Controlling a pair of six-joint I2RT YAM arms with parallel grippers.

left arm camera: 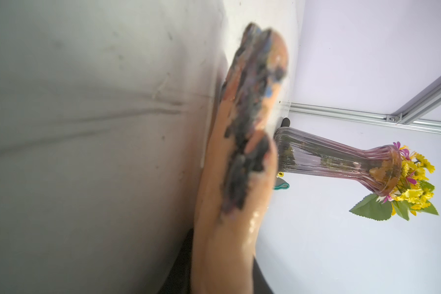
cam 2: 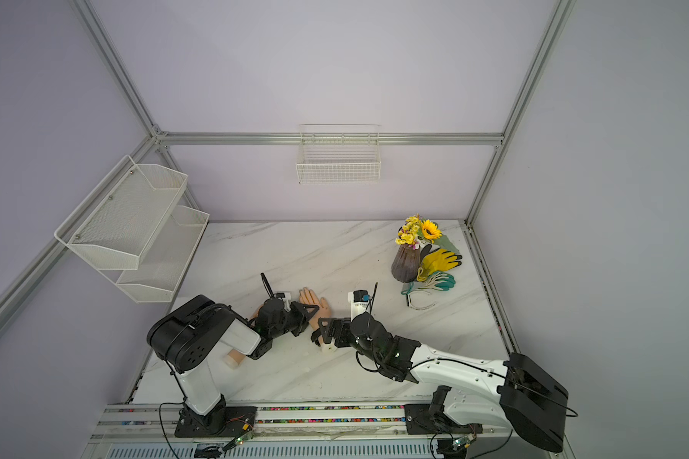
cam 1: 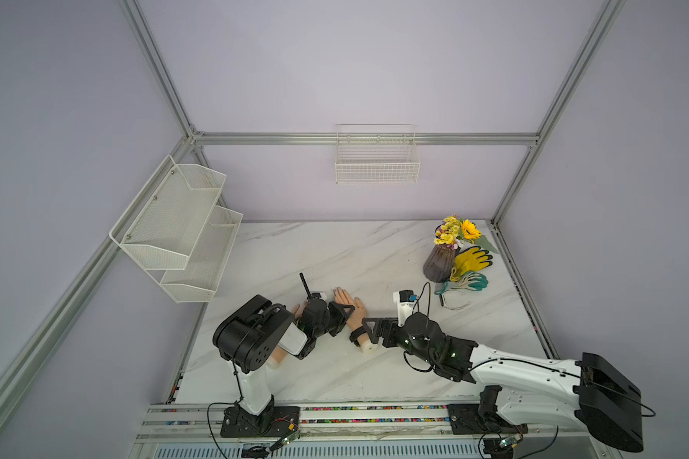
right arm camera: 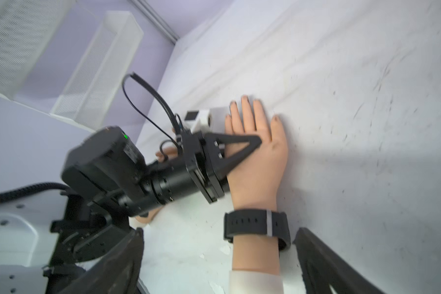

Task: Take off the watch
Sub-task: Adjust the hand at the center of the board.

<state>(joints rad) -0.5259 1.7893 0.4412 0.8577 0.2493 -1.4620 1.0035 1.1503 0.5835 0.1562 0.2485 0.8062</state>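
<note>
The mannequin hand [cam 1: 350,308] lies palm down on the marble table [cam 1: 374,254], a little nearer than its middle, fingers pointing to the far side. The black watch [right arm camera: 255,224] is strapped round its wrist, with the buckle end of the strap uppermost and a pale loop across it; in both top views it shows as a dark band just above the white stub that ends the forearm.

The left gripper [right arm camera: 253,142] comes in from the left. Its jaws are drawn together on the mannequin hand, with the upper finger lying across the back of it towards the thumb. The lower finger is hidden, and the left wrist view is blurred.

The right gripper [cam 1: 366,333] reaches in from the right with its jaws spread wide. Its fingers [right arm camera: 318,257] are well above the wrist and the watch, neither touching the strap.

A second mannequin hand [cam 2: 235,357] lies to the left, largely covered by the left arm.

At the far right stand a ribbed purple vase [cam 1: 438,266] of yellow flowers, a yellow glove [cam 1: 472,258] and green-tipped gloves [cam 1: 470,280] beside it, all well apart from the watch.

A wire basket [cam 1: 376,167] hangs on the far wall and a two-tier mesh shelf [cam 1: 176,230] on the left wall.
</note>
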